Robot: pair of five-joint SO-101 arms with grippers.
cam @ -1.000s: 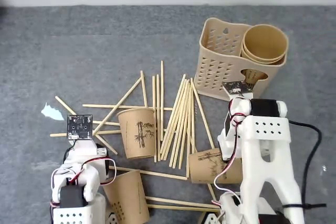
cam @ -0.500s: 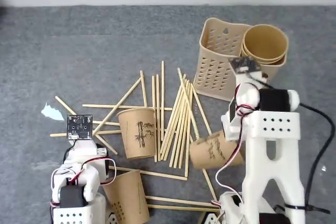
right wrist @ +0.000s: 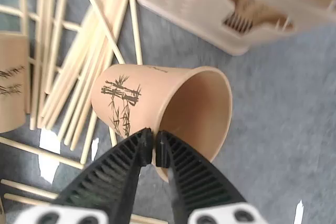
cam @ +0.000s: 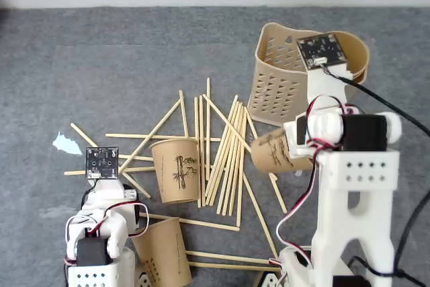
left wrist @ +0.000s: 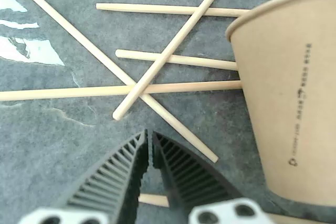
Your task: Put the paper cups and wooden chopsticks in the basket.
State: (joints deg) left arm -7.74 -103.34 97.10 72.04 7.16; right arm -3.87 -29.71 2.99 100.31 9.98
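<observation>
Grey felt covered the tabletop [cam: 101, 52], with a pale scrap [cam: 65, 144] lying toward its left edge. The basket [cam: 275, 78] stood toward the far right corner, and the rim of nested cups [cam: 363, 58] showed inside it along its right side.

The right gripper [right wrist: 154, 139] was pinched narrowly on the rim of a paper cup [right wrist: 157, 103], one finger inside the mouth and one outside. That held cup was tipped on its side just beside the basket's near wall, its base turned toward the pile of chopsticks.

Wooden chopsticks [cam: 225, 152] were scattered across the middle of the tabletop, many in a loose bundle and others crossing each other toward the left.

A second cup [cam: 176, 169] lay on its side among them, and a third cup [cam: 164, 253] lay at the near edge.

The left gripper [left wrist: 149, 137] hung low near the near left corner, its fingers pressed together with nothing between them, above crossed sticks and just beside the second cup.
</observation>
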